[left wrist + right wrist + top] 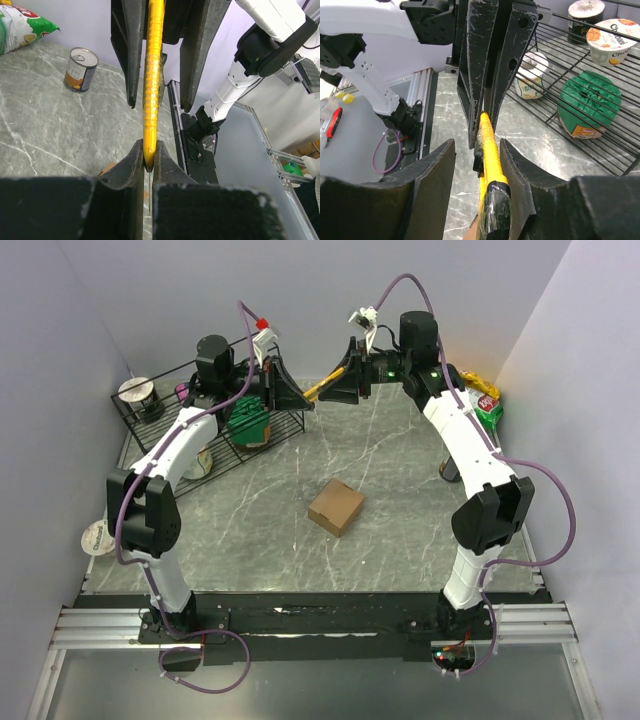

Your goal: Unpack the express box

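Note:
The express box (336, 507), a small closed brown carton, lies on the marble table mid-centre, with neither gripper near it. Both grippers meet at the back of the table around a yellow utility knife (321, 389). My left gripper (296, 397) is shut on the knife's blade end (148, 150). My right gripper (343, 382) is open, its fingers either side of the yellow handle (490, 145); the handle lies near its right finger (520, 175). In the right wrist view the left gripper's fingers (487, 60) pinch the knife's far end.
A black wire rack (160, 410) at the back left holds yogurt cups (612, 35) and a green round container (587, 102). A green snack bag (487, 405) lies at the back right, with a tin can (81, 69) near it. A white lid (97, 537) sits at the left edge.

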Robot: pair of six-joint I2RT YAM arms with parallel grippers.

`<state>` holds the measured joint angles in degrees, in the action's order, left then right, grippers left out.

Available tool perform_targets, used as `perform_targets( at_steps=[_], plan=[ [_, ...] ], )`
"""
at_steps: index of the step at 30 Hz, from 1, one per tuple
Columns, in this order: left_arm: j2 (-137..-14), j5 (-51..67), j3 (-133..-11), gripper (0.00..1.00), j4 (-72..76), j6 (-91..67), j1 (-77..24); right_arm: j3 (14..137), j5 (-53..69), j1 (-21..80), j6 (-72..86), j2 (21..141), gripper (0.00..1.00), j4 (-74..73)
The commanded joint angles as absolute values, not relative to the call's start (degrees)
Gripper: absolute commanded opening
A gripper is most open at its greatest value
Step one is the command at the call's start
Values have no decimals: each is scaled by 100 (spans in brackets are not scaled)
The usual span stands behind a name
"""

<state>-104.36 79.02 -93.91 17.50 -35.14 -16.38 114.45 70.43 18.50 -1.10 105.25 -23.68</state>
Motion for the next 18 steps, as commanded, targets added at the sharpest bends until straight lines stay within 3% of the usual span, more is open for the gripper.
perform_targets(
  at_steps=[1, 9, 12, 15, 16, 18],
  plan=[
    [-10494, 8077, -9650, 1, 1863, -3480, -1679, 11769, 7181, 1881, 139, 10573, 47, -2092],
    [-10521, 8068, -9642, 1, 1907, -3516, -1679, 11742, 7198, 1907, 229, 10617, 44, -1995],
    [-10529, 8068, -9650, 1, 1907, -3516, -1687, 11751, 7207, 1925, 132, 10635, 36, -2092],
    [-10538, 8068, -9642, 1, 1916, -3524, -1687, 11760, 7251, 1934, 105, 10643, 23, -2083],
    [-10538, 8051, -9642, 1, 1916, -3516, -1696, 11777, 7268, 1942, 114, 10635, 12, -2074],
    [-10556, 8042, -9659, 1, 1837, -3446, -1688, 11830, 7243, 1942, 123, 10635, 0, -2100]
  ],
)
